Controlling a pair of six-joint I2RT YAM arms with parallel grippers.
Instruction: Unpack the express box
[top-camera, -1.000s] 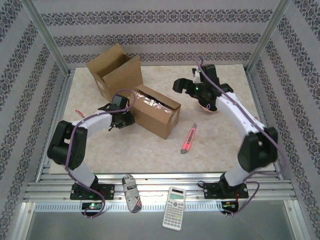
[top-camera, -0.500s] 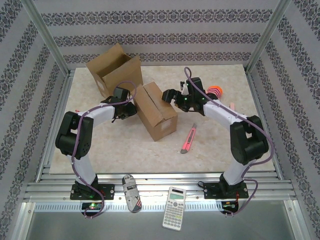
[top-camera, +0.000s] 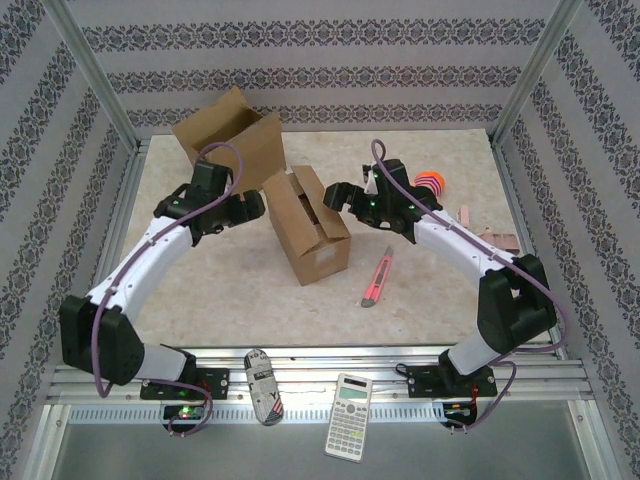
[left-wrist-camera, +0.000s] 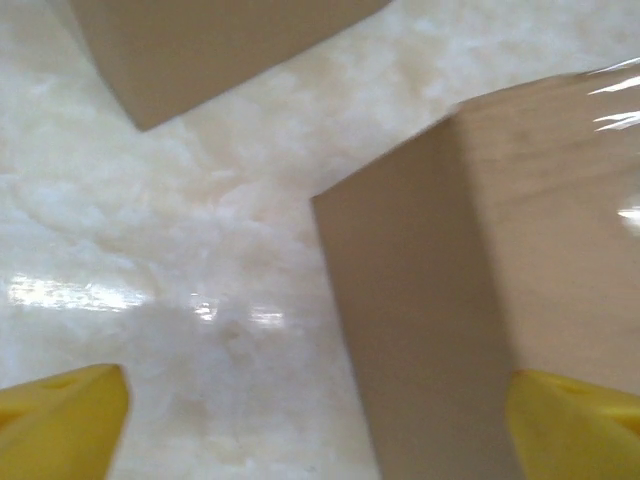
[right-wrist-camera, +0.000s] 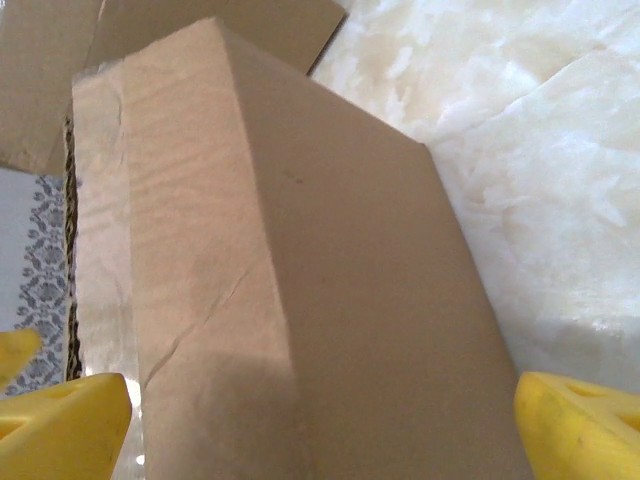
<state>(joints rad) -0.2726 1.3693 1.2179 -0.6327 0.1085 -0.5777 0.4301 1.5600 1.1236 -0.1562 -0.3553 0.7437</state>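
The taped box (top-camera: 310, 232) sits upright at the middle of the tabletop (top-camera: 240, 300), between the two arms. The left end effector (top-camera: 247, 208) is spread wide just beside the box's left face and pinches nothing. The right end effector (top-camera: 335, 196) is also spread and straddles the upper right edge; we cannot tell whether its pads touch the cardboard. Glossy tape covers one face, and the flaps are not folded back. The knife (top-camera: 377, 277) lies unheld near the box. We judge the unpacking under way — folding back the flaps and emptying remain.
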